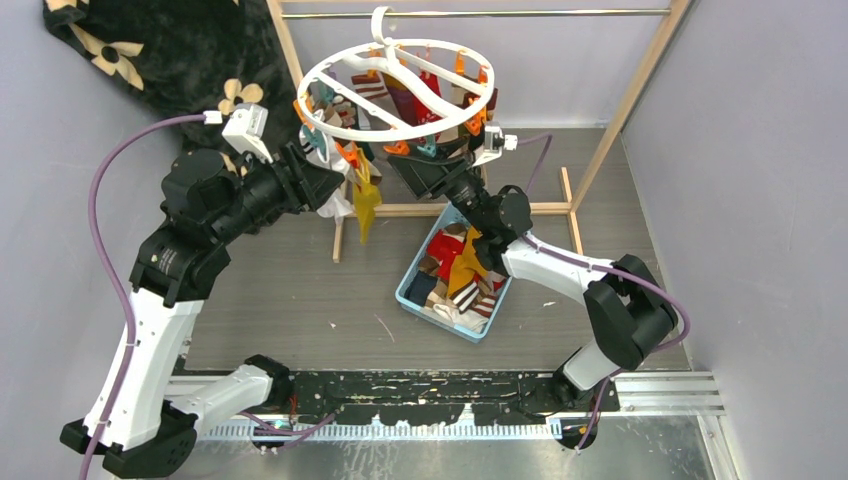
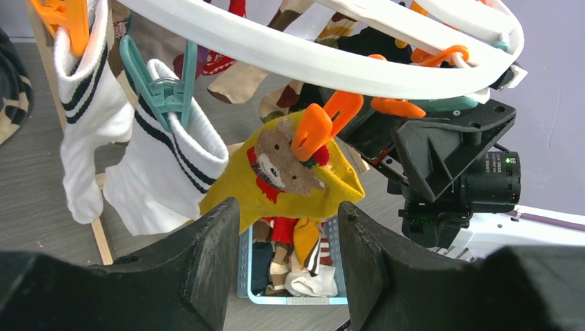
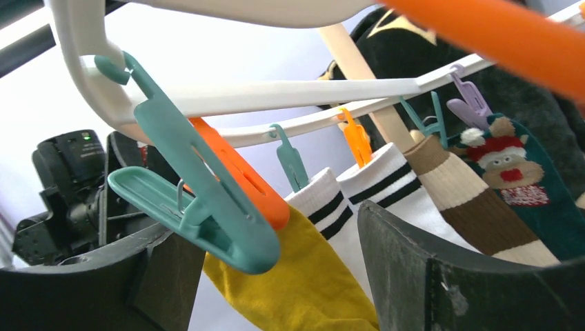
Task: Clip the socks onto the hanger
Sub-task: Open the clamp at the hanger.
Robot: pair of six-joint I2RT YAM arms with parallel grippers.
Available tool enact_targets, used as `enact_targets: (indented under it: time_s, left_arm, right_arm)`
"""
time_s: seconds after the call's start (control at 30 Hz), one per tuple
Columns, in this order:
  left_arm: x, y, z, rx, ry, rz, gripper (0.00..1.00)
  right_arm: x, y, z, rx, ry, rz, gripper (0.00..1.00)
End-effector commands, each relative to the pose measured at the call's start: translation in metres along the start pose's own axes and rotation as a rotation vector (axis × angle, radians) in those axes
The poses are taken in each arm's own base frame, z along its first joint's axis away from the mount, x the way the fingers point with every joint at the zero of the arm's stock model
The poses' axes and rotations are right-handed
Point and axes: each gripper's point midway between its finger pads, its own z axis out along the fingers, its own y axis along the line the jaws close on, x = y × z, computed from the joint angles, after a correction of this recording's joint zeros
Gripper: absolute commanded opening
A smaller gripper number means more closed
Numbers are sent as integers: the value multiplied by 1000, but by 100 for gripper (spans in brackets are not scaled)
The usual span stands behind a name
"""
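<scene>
The white ring hanger (image 1: 400, 85) hangs from the rack's rail, with several socks on its orange and teal clips. My left gripper (image 1: 330, 185) is partly open beside the ring's near left edge. In the left wrist view (image 2: 290, 207) it faces a mustard sock with a bear face (image 2: 290, 176), which an orange clip (image 2: 317, 131) holds. Two white black-striped socks (image 2: 165, 172) hang to its left. My right gripper (image 1: 415, 168) is open under the ring. In the right wrist view (image 3: 265, 227) a free teal clip (image 3: 200, 186) dangles between its fingers, with the mustard sock (image 3: 303, 276) behind.
A light blue basket (image 1: 410, 290) with several loose socks stands on the floor below the hanger. The wooden rack frame (image 1: 640, 80) surrounds the hanger. A black flowered blanket (image 1: 160, 50) hangs at the back left. Both grippers are close together under the ring.
</scene>
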Motion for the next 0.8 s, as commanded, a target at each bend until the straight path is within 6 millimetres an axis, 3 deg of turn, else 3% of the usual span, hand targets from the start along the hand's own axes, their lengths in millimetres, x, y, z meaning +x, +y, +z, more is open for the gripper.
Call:
enact_targets:
  time_s: [0.0, 0.47, 0.77]
  left_arm:
    - [-24, -16, -15, 52, -78, 14, 54]
    - [-26, -19, -19, 63, -87, 21, 54]
    - [-26, -19, -20, 63, -88, 23, 54]
  right_arm:
    - [-28, 55, 9, -197, -48, 30, 83]
    - [-40, 66, 11, -241, -39, 59, 85]
    - [-45, 73, 10, -253, -44, 74, 69]
